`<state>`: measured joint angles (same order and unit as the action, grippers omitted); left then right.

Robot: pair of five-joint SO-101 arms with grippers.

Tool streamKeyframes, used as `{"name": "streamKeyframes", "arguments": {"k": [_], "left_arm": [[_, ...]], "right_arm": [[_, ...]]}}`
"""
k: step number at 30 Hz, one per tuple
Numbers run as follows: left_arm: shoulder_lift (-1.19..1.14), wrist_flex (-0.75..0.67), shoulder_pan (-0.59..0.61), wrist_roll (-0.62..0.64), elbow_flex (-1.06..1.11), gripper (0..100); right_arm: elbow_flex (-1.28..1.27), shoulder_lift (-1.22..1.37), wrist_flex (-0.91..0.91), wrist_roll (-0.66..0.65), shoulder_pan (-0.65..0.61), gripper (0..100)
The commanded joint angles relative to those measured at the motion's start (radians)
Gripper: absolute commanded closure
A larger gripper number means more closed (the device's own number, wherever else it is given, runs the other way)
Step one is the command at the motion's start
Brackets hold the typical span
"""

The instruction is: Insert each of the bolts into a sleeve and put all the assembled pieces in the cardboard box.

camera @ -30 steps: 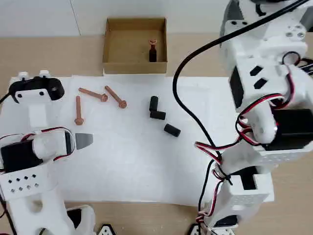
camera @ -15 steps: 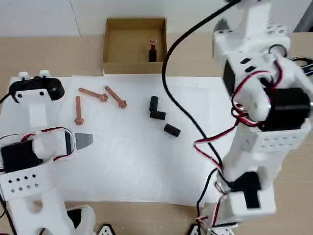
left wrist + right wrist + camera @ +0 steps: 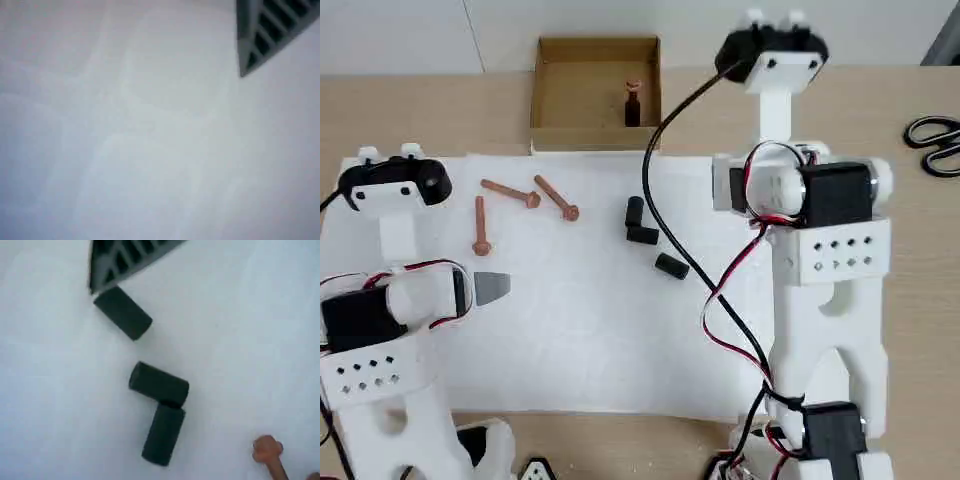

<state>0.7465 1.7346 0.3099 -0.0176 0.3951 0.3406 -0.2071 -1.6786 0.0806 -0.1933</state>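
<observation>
The right arm [image 3: 825, 250] no longer looms close under the overhead camera as it did a second ago. We now find it folded down over the right side of the white foam sheet [image 3: 600, 340]. With the arm lowered, a pair of black-handled scissors [image 3: 934, 143] on the tan table beyond it comes into sight.

Nothing else has shifted. The three copper-coloured bolts [image 3: 510, 192] lie loose on the left part of the sheet. The three short black cylindrical sleeves [image 3: 642, 236] lie mid-sheet, two of them touching and the third just apart. One assembled bolt-in-sleeve piece [image 3: 632, 103] lies on its side in the open cardboard box [image 3: 548, 95] past the sheet's far edge. The left gripper [image 3: 490, 287] hangs low over the sheet near the bolts, as before.

We judge one pair done and three to go, with the right arm lining up on the sleeves. In its wrist view the right gripper [image 3: 117, 265] shows a ribbed grey jaw just beside the nearest sleeve [image 3: 123, 313].

Of each claw we see a single jaw tip, so we cannot tell whether either is spread or pressed together. From overhead, the right arm's own body covers its claw. A bolt head [image 3: 267, 449] is cut off at the edge of the right wrist view. Whether the boxed bolt is fully seated is too small to tell.
</observation>
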Motion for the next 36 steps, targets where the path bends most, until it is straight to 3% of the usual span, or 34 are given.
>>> {"name": "streamKeyframes", "arguments": {"k": [1,11,22,36], "left_arm": [[0.012,0.015,0.003,0.000,-0.039,68],[0.012,0.015,0.003,0.049,-0.039,68],[0.011,0.015,0.002,0.064,-0.038,68],[0.011,0.014,0.000,0.064,-0.038,68]], "right_arm": [[-0.061,-0.036,0.036,0.008,0.031,84.6],[-0.364,0.130,0.389,-0.025,0.031,84.7],[-0.364,0.328,0.435,-0.322,-0.183,84.9],[-0.361,0.524,0.458,-0.446,-0.222,84.9]]}}
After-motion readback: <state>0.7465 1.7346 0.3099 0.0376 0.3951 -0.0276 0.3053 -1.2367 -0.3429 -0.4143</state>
